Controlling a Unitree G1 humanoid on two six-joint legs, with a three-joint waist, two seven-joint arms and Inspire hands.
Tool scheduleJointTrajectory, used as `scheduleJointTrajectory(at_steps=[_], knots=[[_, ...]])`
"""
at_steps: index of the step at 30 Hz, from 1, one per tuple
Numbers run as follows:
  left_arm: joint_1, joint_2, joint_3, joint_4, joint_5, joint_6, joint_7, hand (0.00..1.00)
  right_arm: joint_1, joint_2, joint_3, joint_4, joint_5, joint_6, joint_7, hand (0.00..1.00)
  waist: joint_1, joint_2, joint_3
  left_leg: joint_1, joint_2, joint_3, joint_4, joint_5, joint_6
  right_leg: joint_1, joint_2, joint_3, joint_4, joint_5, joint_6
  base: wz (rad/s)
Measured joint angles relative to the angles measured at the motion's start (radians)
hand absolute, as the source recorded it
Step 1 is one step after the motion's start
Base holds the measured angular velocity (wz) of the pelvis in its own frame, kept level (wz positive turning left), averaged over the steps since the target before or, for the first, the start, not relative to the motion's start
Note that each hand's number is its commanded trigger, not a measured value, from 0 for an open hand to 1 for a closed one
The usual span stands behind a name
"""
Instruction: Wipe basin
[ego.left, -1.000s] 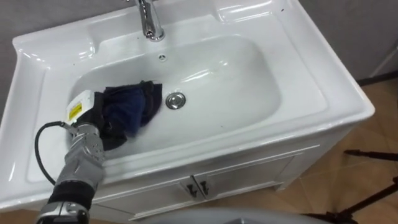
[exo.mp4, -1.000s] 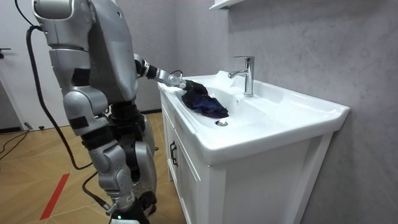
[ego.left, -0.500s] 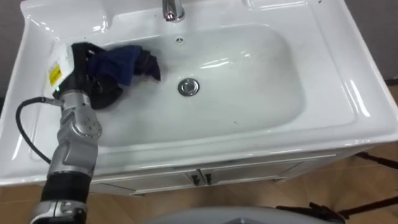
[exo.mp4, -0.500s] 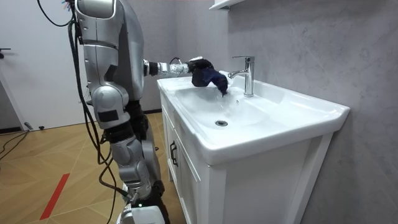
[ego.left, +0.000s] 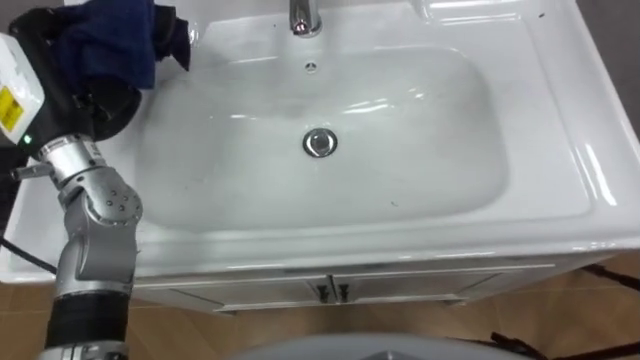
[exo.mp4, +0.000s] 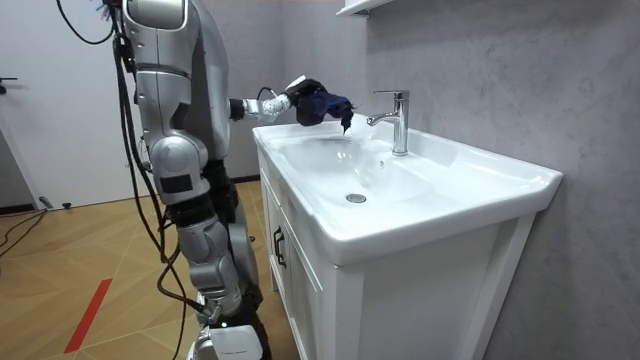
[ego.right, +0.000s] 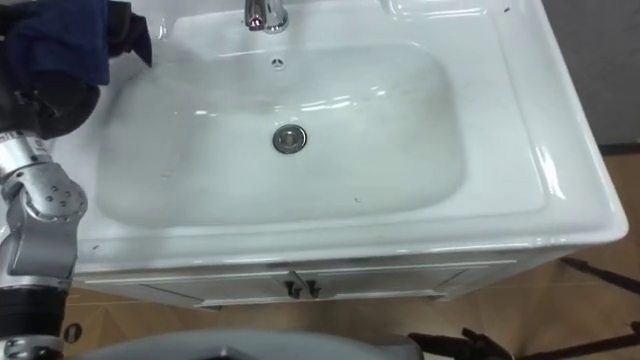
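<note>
Cloth (ego.left: 112, 42) bunched in the curled fingers of the left hand (ego.left: 70, 85), held above the basin (ego.left: 560, 130); tap (ego.left: 304, 14) and drain (ego.left: 320, 142) lie to the hand's right.

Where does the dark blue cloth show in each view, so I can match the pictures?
Left eye view: cloth at the top left corner.
Right eye view: cloth at the top left corner.
Room view: cloth held up left of the faucet.
Shared landmark: the drain.

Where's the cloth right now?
The dark blue cloth is gripped in the left hand, above the back left corner of the basin and left of the faucet. In the room view it hangs clear of the rim.
</note>
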Motion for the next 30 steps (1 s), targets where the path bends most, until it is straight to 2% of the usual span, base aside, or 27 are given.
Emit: scheduleJointTrajectory(at_steps=[4,7,9,12,16,20,22,24,30], knots=[[0.037,-0.001,0.0,0.013,-0.009,0.002,0.007,1.0,-0.002,-0.001,0.0,0.002,0.002,0.001,0.002,0.0,0.004,-0.002,0.0,-0.004,-0.003,0.0,0.003,0.0,0.0,-0.002,-0.003,0.0,-0.002,-0.007,0.011,0.0],[0.048,-0.007,0.0,0.067,-0.009,0.002,0.008,1.0,-0.002,-0.002,0.0,0.0,0.006,0.002,0.011,0.0,0.006,-0.004,-0.0028,-0.007,-0.004,0.0,0.016,0.001,0.0,-0.002,-0.006,0.001,0.0,-0.008,0.013,0.0],[0.064,-0.007,0.0,0.105,-0.009,0.003,0.008,1.0,-0.001,0.0,0.0,-0.002,0.011,0.003,0.013,0.0,0.009,-0.008,-0.01,-0.006,-0.005,-0.001,0.018,0.001,0.0,-0.002,-0.007,0.002,0.001,-0.007,0.014,0.0],[0.078,-0.007,0.0,0.138,-0.009,0.002,0.008,1.0,0.001,0.001,0.001,-0.002,0.015,0.01,0.013,0.0,0.022,-0.016,-0.0139,-0.006,-0.008,-0.001,0.019,0.001,0.001,-0.001,-0.009,0.003,0.001,-0.003,0.019,0.0],[0.083,-0.008,0.0,0.204,-0.009,0.002,0.022,1.0,-0.001,0.002,0.001,-0.001,0.015,0.011,0.012,0.0,0.029,-0.014,-0.013,-0.006,-0.015,-0.009,0.021,0.0,0.002,0.004,-0.014,0.001,0.0,-0.001,0.023,0.03],[0.084,-0.008,0.0,0.205,-0.009,-0.001,0.033,1.0,-0.001,0.003,0.0,-0.002,0.016,0.011,0.01,0.0,0.029,-0.01,-0.0101,-0.008,-0.015,-0.014,0.021,0.0,0.003,0.004,-0.014,0.0,0.0,0.0,0.024,0.02],[0.084,-0.008,0.0,0.205,-0.009,-0.001,0.037,0.69,0.0,0.002,0.0,-0.002,0.024,0.011,0.009,0.0,0.028,-0.008,-0.0095,-0.009,-0.015,-0.016,0.02,0.0,0.003,0.006,-0.014,-0.001,0.0,0.0,0.024,0.0],[0.084,-0.008,0.0,0.205,-0.009,-0.002,0.043,0.0,-0.001,0.002,0.001,-0.002,0.033,0.011,0.01,0.0,0.028,-0.008,-0.0088,-0.009,-0.016,-0.017,0.019,0.0,0.003,0.005,-0.014,-0.002,-0.001,0.0,0.024,0.0],[0.084,-0.008,0.0,0.209,-0.009,-0.005,0.054,0.0,-0.001,-0.001,0.001,-0.002,0.044,0.01,0.011,0.0,0.028,-0.004,-0.0057,-0.013,-0.016,-0.019,0.017,0.0,0.003,0.005,-0.013,-0.002,-0.01,0.0,0.024,0.0]])
